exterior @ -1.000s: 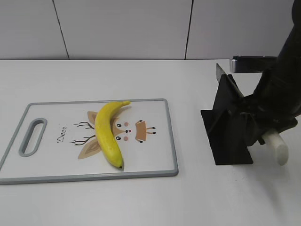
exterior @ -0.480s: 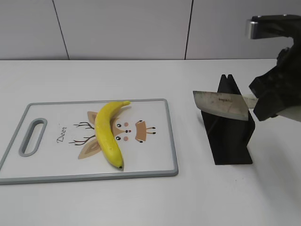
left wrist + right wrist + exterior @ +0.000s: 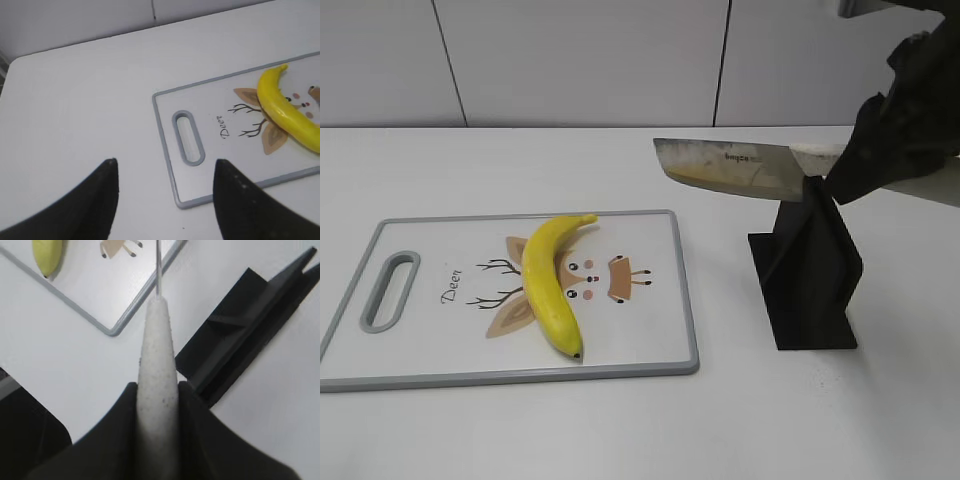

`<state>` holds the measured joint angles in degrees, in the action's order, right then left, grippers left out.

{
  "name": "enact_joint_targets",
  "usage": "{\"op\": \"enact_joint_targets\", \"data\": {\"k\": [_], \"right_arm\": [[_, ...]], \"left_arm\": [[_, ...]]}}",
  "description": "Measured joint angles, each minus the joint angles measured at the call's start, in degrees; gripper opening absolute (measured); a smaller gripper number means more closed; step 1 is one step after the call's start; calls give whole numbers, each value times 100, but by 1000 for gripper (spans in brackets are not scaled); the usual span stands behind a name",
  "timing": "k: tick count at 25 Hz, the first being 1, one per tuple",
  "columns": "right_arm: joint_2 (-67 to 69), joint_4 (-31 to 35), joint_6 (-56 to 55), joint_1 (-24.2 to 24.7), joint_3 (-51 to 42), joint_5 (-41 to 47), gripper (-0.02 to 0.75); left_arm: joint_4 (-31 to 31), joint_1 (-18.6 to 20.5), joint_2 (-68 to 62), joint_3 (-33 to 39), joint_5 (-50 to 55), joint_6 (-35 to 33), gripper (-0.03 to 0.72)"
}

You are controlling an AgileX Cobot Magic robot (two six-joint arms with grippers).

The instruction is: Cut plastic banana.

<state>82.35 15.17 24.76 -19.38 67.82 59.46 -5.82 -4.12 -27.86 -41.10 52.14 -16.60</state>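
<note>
- One plastic banana [image 3: 551, 282]: whole, glossy yellow, lying lengthwise on the cutting board [image 3: 650, 355] over the deer print, stem toward the far edge, dark tip toward the near edge.
- Handling, judged: light, stiff and slick; likely to roll or skid under a blade unless steadied. Best hold looks like the stem end or the thick middle, clear of the cut line.
- One knife [image 3: 735, 168]: blade held level in the air above the table [image 3: 520, 160], between board and black knife stand [image 3: 810, 270]; pale handle clamped in the right gripper [image 3: 157, 405], jaws closed on it.
- Left gripper [image 3: 165, 195]: fingers spread wide, holding nothing, hovering over bare table beside the board's handle slot [image 3: 188, 137].
- Room: open tabletop left of the board and between board and stand; the stand sits close under the knife hand, and the board's raised grey rim borders the banana's tip.
</note>
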Motion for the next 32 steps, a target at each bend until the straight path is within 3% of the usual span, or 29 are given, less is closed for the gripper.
{"op": "enact_joint_targets", "data": {"k": [8, 14, 18, 27, 32], "right_arm": [[63, 210, 1805, 0, 19, -251, 183], [579, 321, 2282, 0, 454, -155, 183], [1125, 426, 2789, -66, 991, 57, 183], [2463, 579, 3250, -910, 2324, 240, 183], [2732, 1683, 4073, -988, 2544, 240, 183]], "left_arm": [[-814, 0, -1370, -1107, -28, -1555, 571], [-1760, -63, -2480, -1701, 704, -3459, 571], [-1925, -195, -3143, -2185, 1033, -4560, 567], [-2110, -531, -4866, -3415, 1714, -5458, 510], [-2134, -747, -5423, -3628, 1644, -5750, 509]]}}
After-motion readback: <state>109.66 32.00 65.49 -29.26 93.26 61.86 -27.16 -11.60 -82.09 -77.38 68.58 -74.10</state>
